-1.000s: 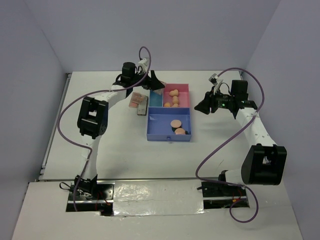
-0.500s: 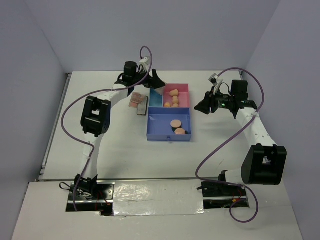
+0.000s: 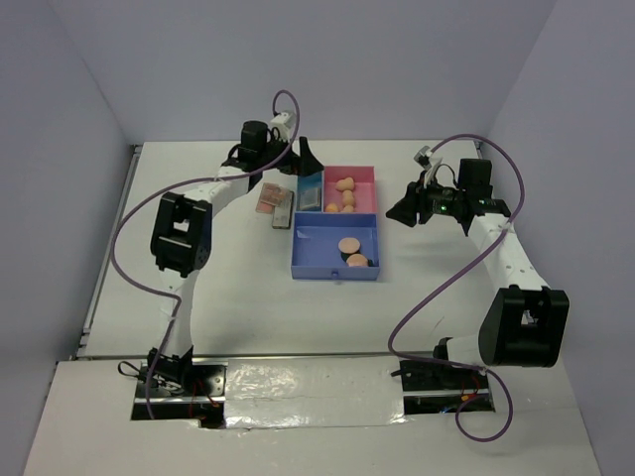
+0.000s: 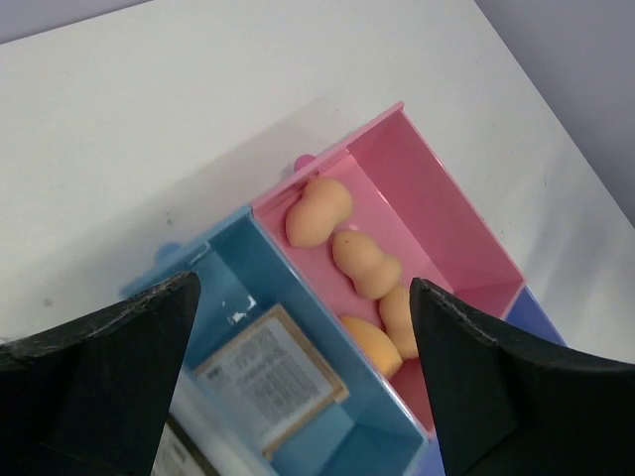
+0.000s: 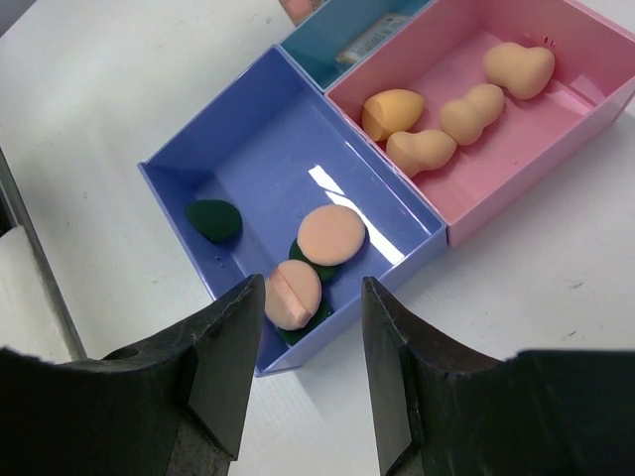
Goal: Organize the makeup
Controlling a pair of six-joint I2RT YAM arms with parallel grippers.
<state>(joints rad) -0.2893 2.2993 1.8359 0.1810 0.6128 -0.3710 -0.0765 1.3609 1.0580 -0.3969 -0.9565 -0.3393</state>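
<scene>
My left gripper is open and empty, hovering over the far left corner of the compartment tray. A rectangular palette lies label-up in the light blue compartment below it. Several peach egg-shaped sponges lie in the pink compartment. Two peach round puffs and dark green discs lie in the purple compartment. Two more palettes lie on the table left of the tray. My right gripper is open and empty, above the table to the right of the tray.
The tray's walls stand up from the white table. Grey walls close in the back and both sides. A purple cable loops by the right arm, another by the left arm.
My left gripper has shifted slightly toward the back over the tray's far left corner, and the palette in the blue compartment now shows. The right arm has not moved.
</scene>
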